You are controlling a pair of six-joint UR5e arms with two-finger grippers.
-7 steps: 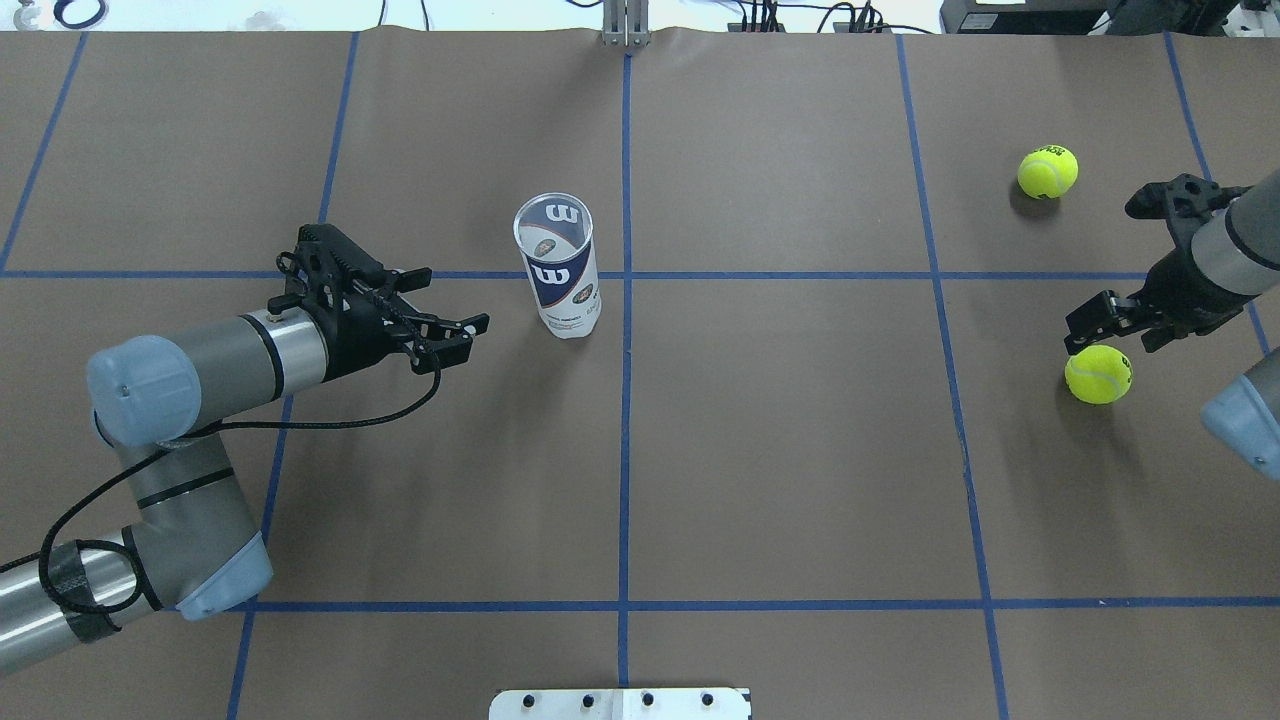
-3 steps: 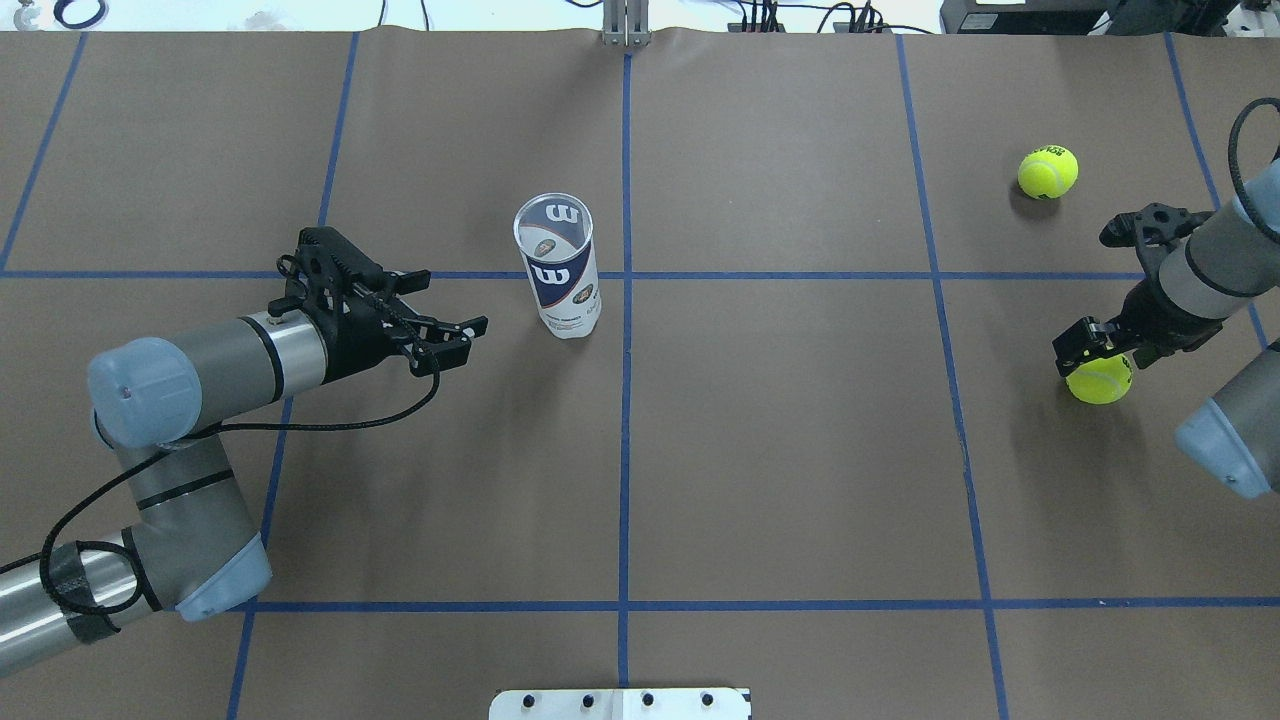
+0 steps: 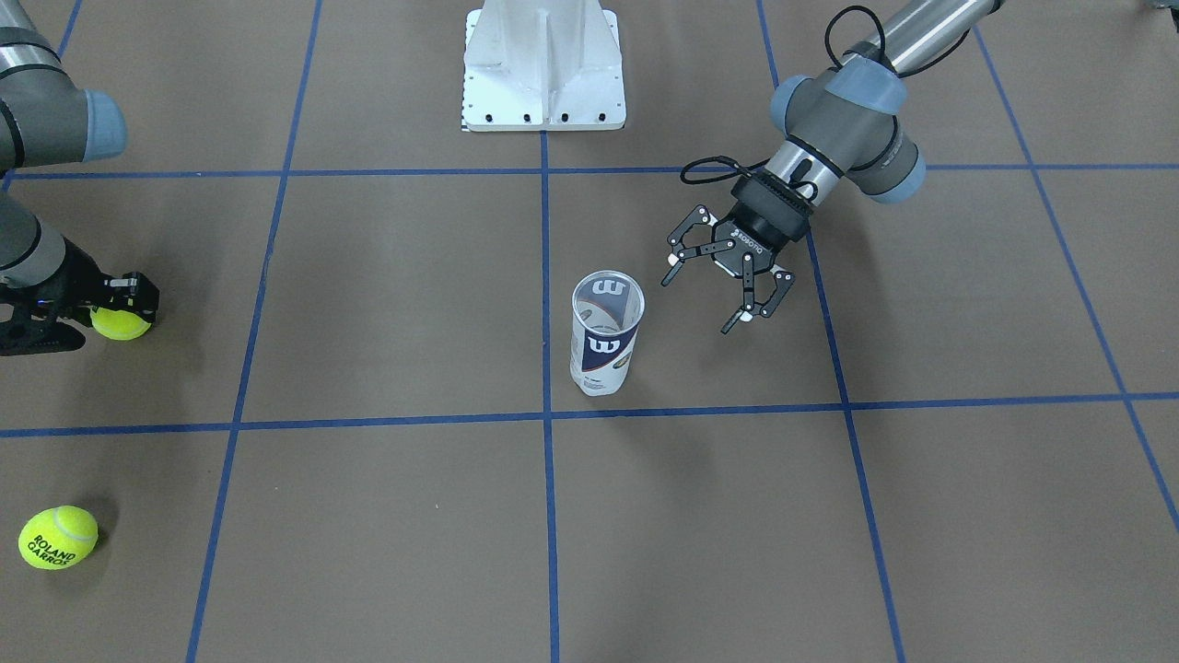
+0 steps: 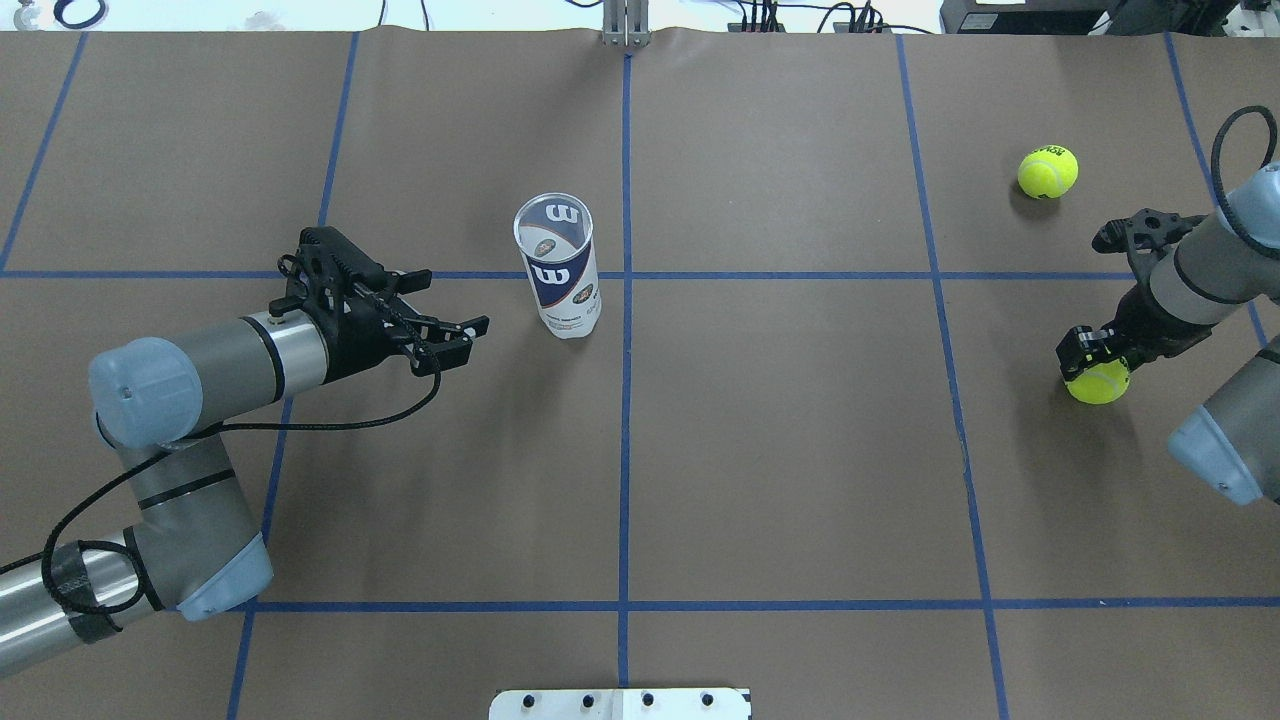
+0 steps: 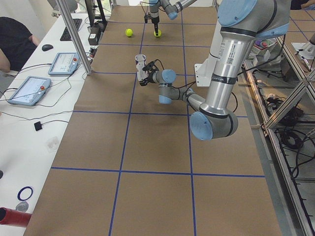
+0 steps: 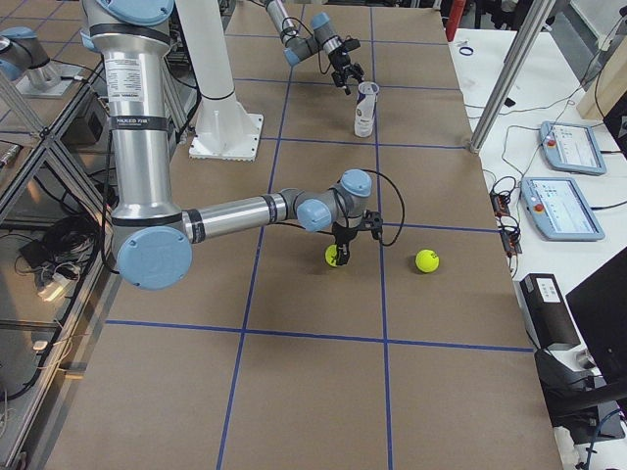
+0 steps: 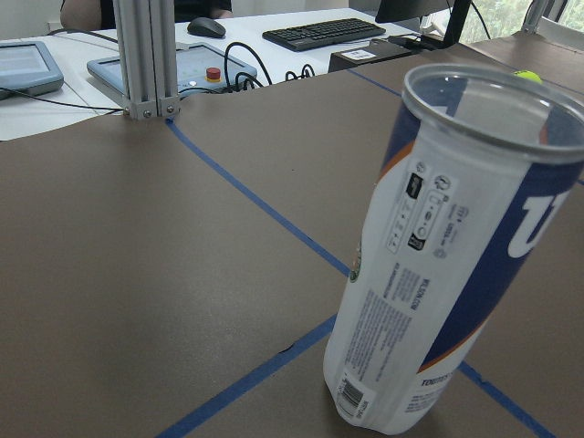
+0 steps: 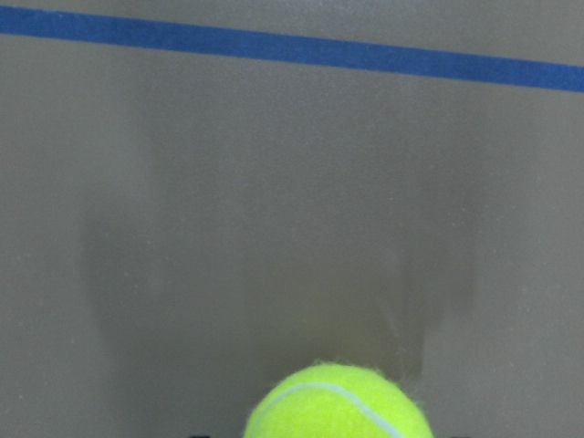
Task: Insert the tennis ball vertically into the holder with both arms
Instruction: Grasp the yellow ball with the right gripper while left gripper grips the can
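The holder (image 4: 555,265) is a clear can with a navy-and-white label. It stands upright and empty left of the table's middle, and shows in the front view (image 3: 605,331) and large in the left wrist view (image 7: 447,255). My left gripper (image 4: 455,305) is open and empty, level with the can and a short gap to its left. My right gripper (image 4: 1088,348) points down over a tennis ball (image 4: 1097,382) at the right edge. Its jaws stand open either side of the ball's top. The ball rests on the table and fills the bottom of the right wrist view (image 8: 338,401).
A second tennis ball (image 4: 1047,172) marked "Roland Garros" (image 3: 57,537) lies farther out on the right. The white pedestal base (image 3: 543,69) stands at the robot's side of the table. Blue tape lines grid the brown table cover. Tablets and cables lie on the side table (image 5: 29,88).
My right gripper has swung downward and dropped onto the near tennis ball, shifting slightly toward the table's middle. The left arm, the holder and both balls have not moved.
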